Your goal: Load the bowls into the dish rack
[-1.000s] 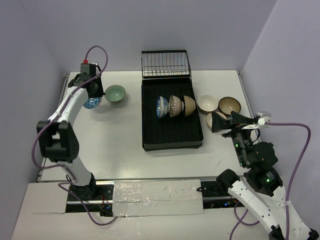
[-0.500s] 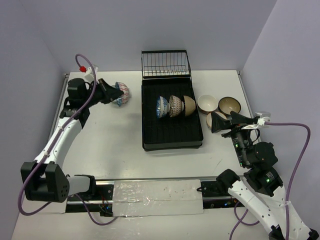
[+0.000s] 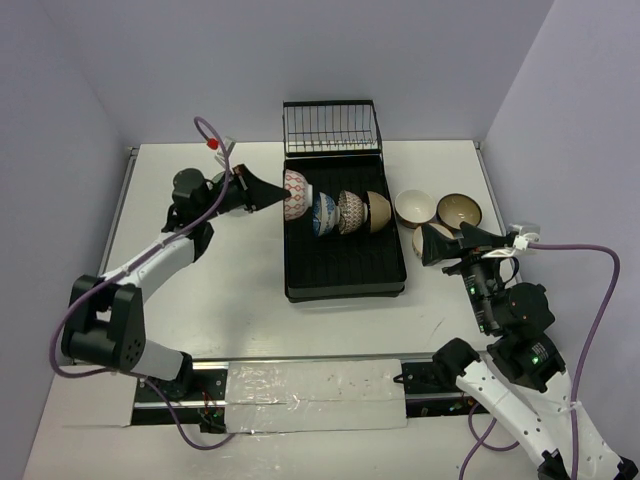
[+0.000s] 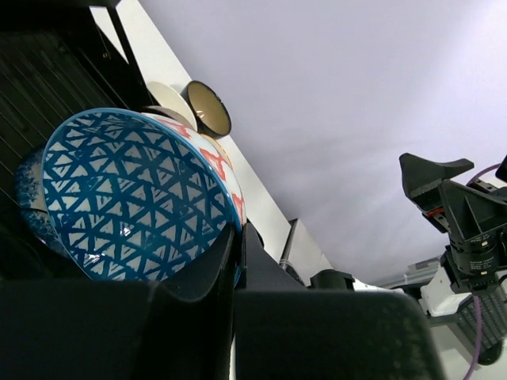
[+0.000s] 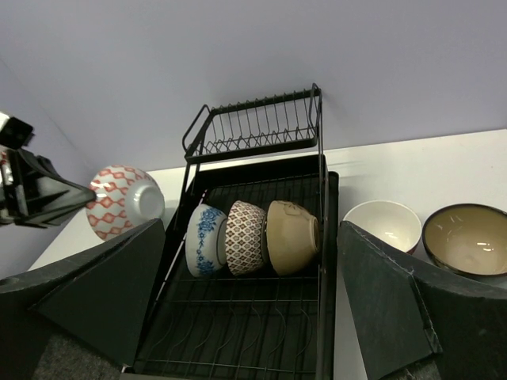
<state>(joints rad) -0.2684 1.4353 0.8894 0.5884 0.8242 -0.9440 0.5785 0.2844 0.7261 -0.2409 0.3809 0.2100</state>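
Note:
My left gripper is shut on the rim of a bowl with red-and-white outside and blue triangles inside. It holds the bowl on its side at the left edge of the black dish rack, just left of the blue-white bowl. A brown-patterned bowl and a tan bowl stand on edge beside that one. My right gripper is open and empty, above a partly hidden bowl. The held bowl also shows in the right wrist view.
A cream bowl and a dark-rimmed tan bowl sit on the table right of the rack. The upright wire basket stands at the rack's far end. The pale green bowl does not show.
My left arm has swung right, carrying the patterned bowl from the table's far left to the rack's left edge. The right arm has not moved.

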